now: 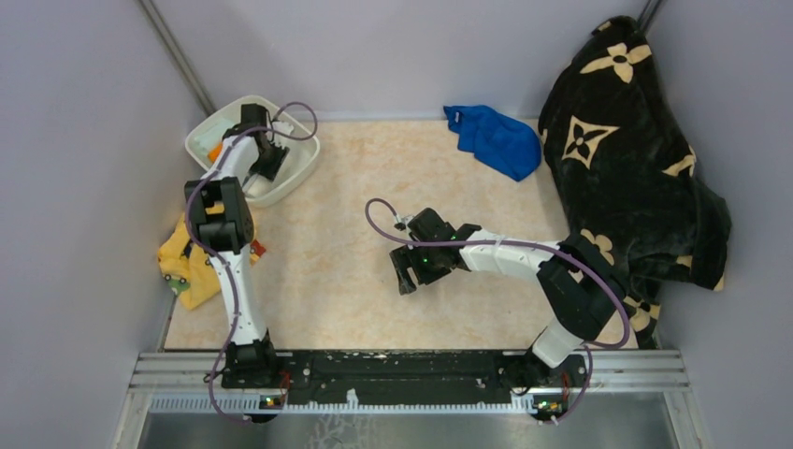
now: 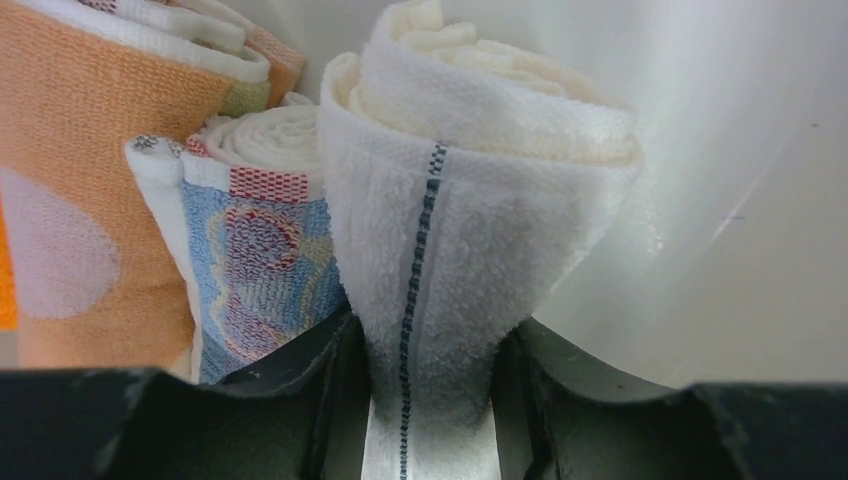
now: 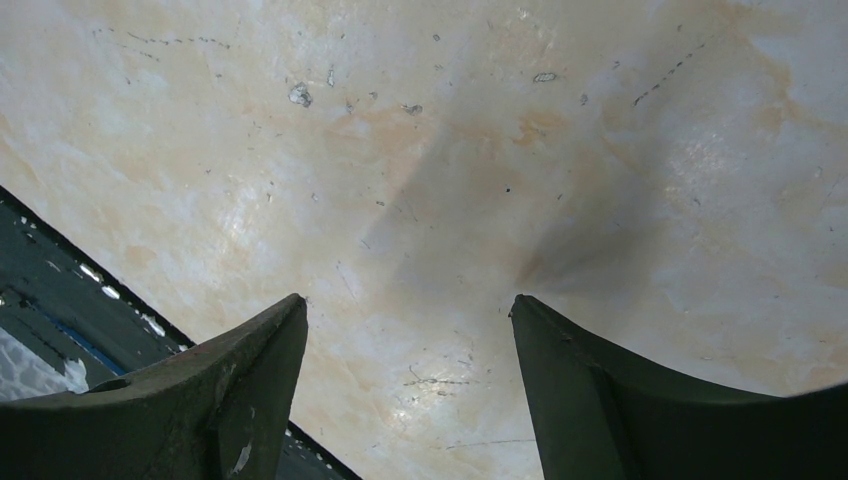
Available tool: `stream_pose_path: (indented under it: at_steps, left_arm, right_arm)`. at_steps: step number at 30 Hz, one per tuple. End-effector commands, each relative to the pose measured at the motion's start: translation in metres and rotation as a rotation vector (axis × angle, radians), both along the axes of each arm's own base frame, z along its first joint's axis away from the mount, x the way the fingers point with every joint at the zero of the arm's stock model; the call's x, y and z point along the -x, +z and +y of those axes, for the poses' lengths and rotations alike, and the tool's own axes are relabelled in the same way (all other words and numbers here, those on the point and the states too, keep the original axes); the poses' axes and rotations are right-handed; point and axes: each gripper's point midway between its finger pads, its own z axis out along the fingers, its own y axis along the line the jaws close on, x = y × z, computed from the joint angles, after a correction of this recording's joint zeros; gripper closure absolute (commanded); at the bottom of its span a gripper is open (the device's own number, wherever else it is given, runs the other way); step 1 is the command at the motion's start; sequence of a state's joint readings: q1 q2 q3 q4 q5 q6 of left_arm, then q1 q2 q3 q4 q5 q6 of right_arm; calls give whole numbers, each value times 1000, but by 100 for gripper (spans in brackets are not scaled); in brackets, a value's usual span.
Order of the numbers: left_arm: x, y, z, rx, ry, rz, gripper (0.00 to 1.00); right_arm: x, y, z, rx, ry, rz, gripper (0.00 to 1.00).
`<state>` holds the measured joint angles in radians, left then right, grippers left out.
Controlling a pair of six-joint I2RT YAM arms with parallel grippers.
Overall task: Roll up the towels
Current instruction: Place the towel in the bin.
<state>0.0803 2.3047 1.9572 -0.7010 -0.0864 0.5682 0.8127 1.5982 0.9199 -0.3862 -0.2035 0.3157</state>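
Gripping noted at left gripper [image 2: 428, 332]: rolled cream-white terry towel [image 2: 470, 200] is pinched upright between its 2 fingers inside white plastic bin [image 1: 211, 131], just beside rolled blue-patterned towel [image 2: 262, 262] | right gripper [image 3: 405, 312] is held wide open, empty, above beige marbled table [image 3: 400, 150] | crumpled royal blue towel [image 1: 496, 140] is seen unrolled at far table edge

Arms: two, the left arm [image 1: 229, 281] and the right arm [image 1: 524, 254].
Grippers: two, the left gripper [image 2: 430, 395] and the right gripper [image 3: 410, 385], with two fingers each.
Towels: one royal blue towel [image 1: 496, 140]; one cream-white towel [image 2: 470, 230], rolled; one blue-patterned printed towel [image 2: 265, 260], rolled.
Orange printed fabric [image 2: 90, 200]: one piece; whether it is a separate towel cannot be determined.
Bins: one white bin [image 1: 301, 166].
Blankets: one black blanket [image 1: 636, 187] with cream flower motifs.
Other cloths: one yellow printed cloth [image 1: 187, 267].
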Motion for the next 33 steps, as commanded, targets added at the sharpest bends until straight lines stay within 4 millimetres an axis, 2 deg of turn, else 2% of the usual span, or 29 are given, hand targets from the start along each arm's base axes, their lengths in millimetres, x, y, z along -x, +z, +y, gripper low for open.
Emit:
stream_pose_path:
  at_steps: [1, 5, 10, 15, 24, 27, 33]
  left_arm:
    - [-5, -13, 37, -174, 48, -5, 52]
    - [-6, -16, 40, -219, 26, -13, 50]
    - [3, -22, 27, -213, -14, 7, 39]
    - [9, -17, 25, -218, -26, 6, 28]
    - [16, 9, 18, -199, -45, -26, 18]
    - [20, 18, 16, -192, -48, -35, 12]
    - [25, 45, 18, -205, -38, -89, 4]
  right_arm:
    - [-12, 13, 8, -45, -12, -37, 25]
    - [-11, 13, 7, -45, -11, -35, 25]
    - [-9, 16, 5, -52, -20, -39, 25]
    - [-9, 19, 4, -52, -26, -50, 25]
    - [-10, 27, 2, -65, -30, -72, 25]
    - [-12, 31, -1, -60, -36, -90, 25]
    - [-18, 47, -12, -31, -46, -158, 24]
